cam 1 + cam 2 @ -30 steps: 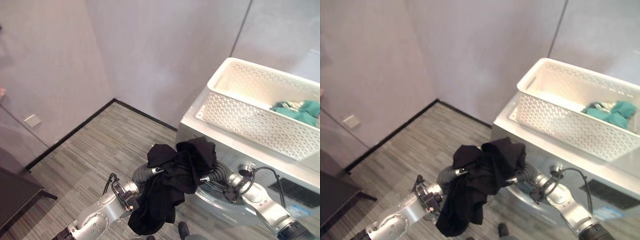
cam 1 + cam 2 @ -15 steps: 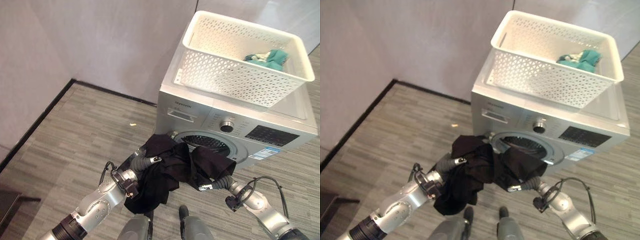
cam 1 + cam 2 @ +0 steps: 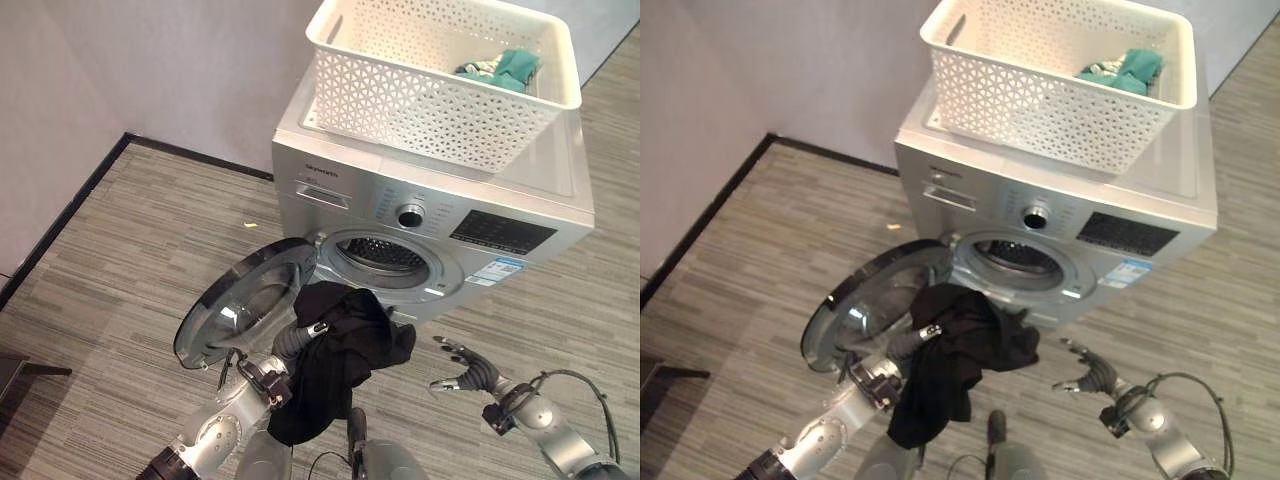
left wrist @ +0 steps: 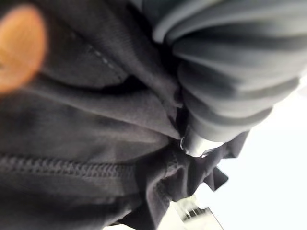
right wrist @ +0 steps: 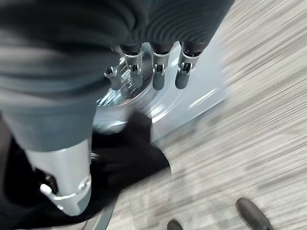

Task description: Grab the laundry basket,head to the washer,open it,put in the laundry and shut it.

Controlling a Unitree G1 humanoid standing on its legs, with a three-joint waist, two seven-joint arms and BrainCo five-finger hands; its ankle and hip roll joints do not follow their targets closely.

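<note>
Washer (image 3: 520, 215): door (image 3: 245, 300) swung open at 9 o'clock. Laundry basket (image 3: 440, 75) on top. Black garment (image 3: 340, 350): draped over left hand (image 3: 296, 338), grip apparently hidden. Right hand (image 3: 468, 368): fingers spread, empty, at 4 o'clock.

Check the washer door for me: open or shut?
Open. The round glass door is swung out to the robot's left of the washer, and the drum opening is exposed.
</note>
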